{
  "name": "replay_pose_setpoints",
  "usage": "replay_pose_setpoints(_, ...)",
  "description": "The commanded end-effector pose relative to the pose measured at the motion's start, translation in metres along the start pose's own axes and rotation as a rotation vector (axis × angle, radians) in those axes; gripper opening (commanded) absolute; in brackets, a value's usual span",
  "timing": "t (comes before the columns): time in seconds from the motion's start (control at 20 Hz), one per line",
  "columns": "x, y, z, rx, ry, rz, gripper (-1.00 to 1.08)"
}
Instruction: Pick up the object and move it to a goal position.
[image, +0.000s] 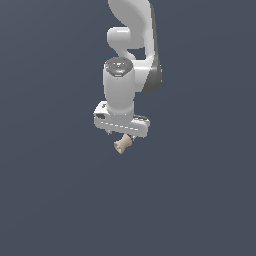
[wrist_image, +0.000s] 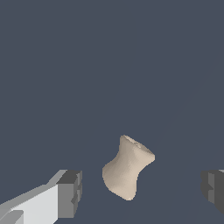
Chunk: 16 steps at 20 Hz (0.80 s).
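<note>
Between the spread pincer (wrist_image: 140, 190) fingers, untouched, lies the tilted spool (wrist_image: 127, 168).

A small tan spool (wrist_image: 127, 169) is seen tilted between the two dark fingertips (wrist_image: 70, 194) of the gripper (wrist_image: 142, 190), which are spread wide and not touching it.

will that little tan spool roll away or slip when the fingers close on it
The spool looks rigid, so it probably won't deform. Its narrow waist and flared ends should help keep it from sliding out if the fingers close on the waist. Its rounded body may roll if nudged off-centre; the gripper is open, with the spool between the fingers.
</note>
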<state>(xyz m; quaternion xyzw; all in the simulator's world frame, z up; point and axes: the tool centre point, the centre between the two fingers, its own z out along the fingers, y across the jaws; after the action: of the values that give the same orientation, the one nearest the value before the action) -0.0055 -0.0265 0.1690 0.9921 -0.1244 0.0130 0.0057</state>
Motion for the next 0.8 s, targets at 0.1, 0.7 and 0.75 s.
replay_pose_setpoints(0.1,-0.009,0.001,0.017,0.004,-0.008,0.126,1.00)
replay_pose_setpoints(0.7,-0.033,0.005,0.055,0.004,-0.025,0.424,1.00)
replay_pose_setpoints(0.75,-0.034,0.006,0.056,0.003,-0.025,0.440,1.00)
